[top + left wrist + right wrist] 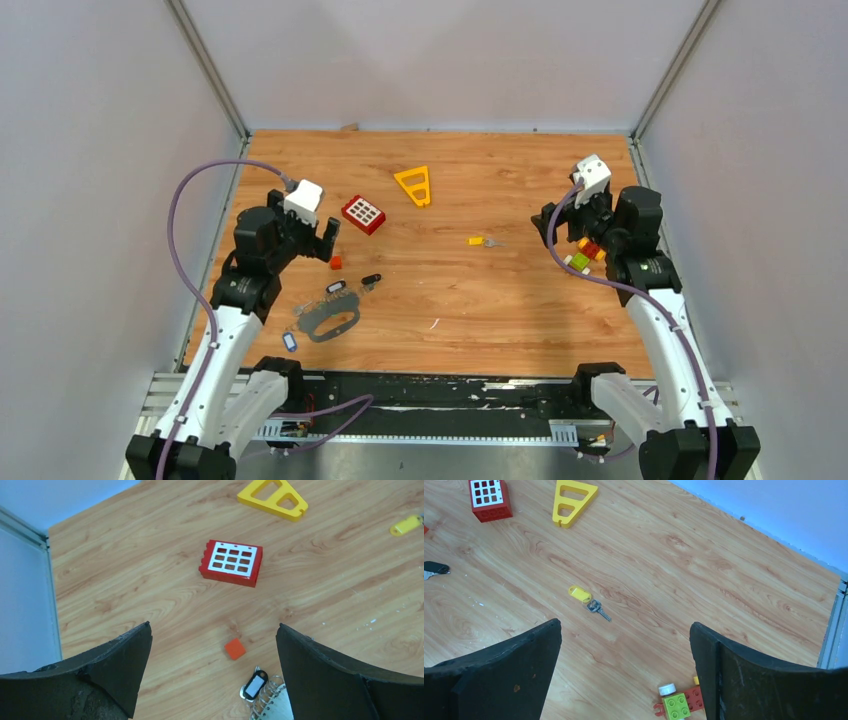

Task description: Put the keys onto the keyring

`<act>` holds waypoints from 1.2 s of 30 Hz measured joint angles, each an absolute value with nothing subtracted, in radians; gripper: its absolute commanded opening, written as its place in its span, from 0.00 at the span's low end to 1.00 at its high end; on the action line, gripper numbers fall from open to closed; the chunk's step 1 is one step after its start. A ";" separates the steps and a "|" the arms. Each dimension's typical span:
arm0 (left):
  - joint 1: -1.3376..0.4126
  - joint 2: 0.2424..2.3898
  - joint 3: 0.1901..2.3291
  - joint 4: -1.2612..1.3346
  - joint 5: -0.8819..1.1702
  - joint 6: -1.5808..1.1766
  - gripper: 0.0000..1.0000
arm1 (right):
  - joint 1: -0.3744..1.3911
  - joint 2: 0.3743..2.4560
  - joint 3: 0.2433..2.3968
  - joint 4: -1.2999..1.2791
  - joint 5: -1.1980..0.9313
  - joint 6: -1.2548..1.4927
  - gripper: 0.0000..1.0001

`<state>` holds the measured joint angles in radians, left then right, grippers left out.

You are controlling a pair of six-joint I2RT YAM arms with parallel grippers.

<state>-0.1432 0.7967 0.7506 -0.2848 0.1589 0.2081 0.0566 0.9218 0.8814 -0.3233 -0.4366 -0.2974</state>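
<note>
The grey D-shaped keyring (331, 322) lies on the wooden table near the left arm. Two black-tagged keys (336, 287) (371, 279) lie just beyond it and a blue-tagged key (289, 341) lies to its near left. A yellow-tagged key (478, 240) lies mid-table and shows in the right wrist view (586, 598). My left gripper (320, 243) is open and empty above the table, with one black-tagged key (255, 685) beside a silver coil (268, 696) below it (213, 625). My right gripper (558, 228) is open and empty (625, 623).
A small orange block (234, 648) lies on the table below the left fingers. A red window brick (363, 213) and a yellow triangular frame (414, 186) lie farther back. Joined toy bricks (583, 255) sit under the right gripper (676, 704). Grey walls enclose the table.
</note>
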 measured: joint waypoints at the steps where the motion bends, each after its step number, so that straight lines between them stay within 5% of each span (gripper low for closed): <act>1: -0.143 0.802 0.751 -0.293 0.172 0.215 1.00 | 0.057 0.923 0.881 -0.324 -0.437 -0.299 1.00; 15: -0.143 0.891 0.793 -0.449 0.220 0.298 1.00 | 0.057 0.933 0.881 -0.336 -0.436 -0.320 1.00; 20: -0.143 0.954 0.871 -0.616 0.154 0.392 0.85 | 0.059 0.938 0.881 -0.347 -0.439 -0.331 1.00; 36: -0.108 1.314 0.907 -0.969 0.031 0.621 0.64 | 0.112 0.960 0.881 -0.363 -0.464 -0.381 1.00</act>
